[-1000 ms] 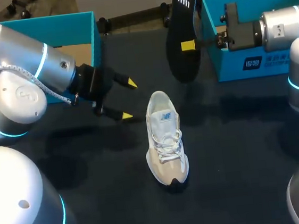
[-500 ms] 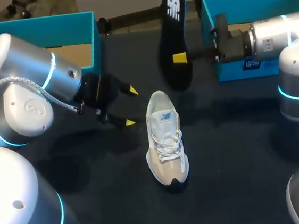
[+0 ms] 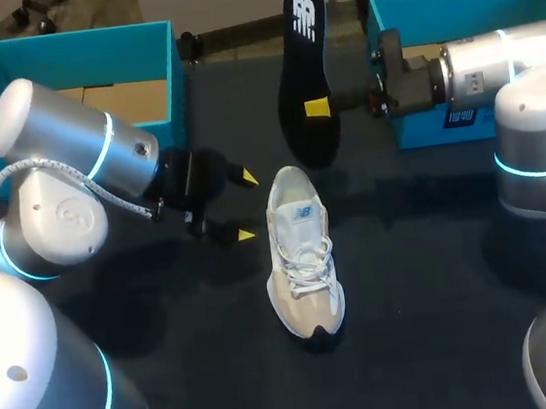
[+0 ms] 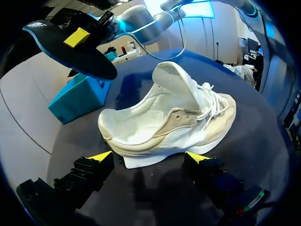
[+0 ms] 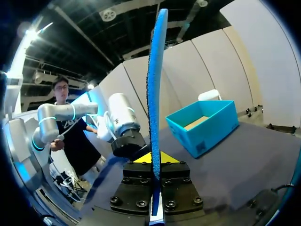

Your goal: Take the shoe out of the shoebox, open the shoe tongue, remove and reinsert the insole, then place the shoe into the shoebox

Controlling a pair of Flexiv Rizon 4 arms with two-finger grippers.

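Shoe [image 3: 301, 250] stands upright on its sole near the middle of the dark desk [image 3: 419, 296], toe toward the near edge, heel toward the far side. In my left wrist view the shoe [image 4: 169, 117] has its tongue lifted up off the laces, and the opening shows pale and wide.

My left jaws are released, spread wide and holding nothing. Their yellow tips [image 3: 248, 177] sit just beside the heel end on the shoe's left, apart from it. From the wrist, both tips [image 4: 101, 156] lie low before the shoe's side, with the shoe ahead of the gap.

The black insole [image 3: 300, 75] hangs in the air behind the heel, standing on end, clear of the desk. My right jaws are clenched on it from both sides near its lower half; one yellow tip [image 3: 317, 108] shows against its face. In my right wrist view the insole [image 5: 155, 94] rises edge-on from between the tips [image 5: 141, 157].

Two teal boxes stand along the far edge: the left box [image 3: 62, 51] behind my left arm, the right box [image 3: 467, 3] behind my right arm.
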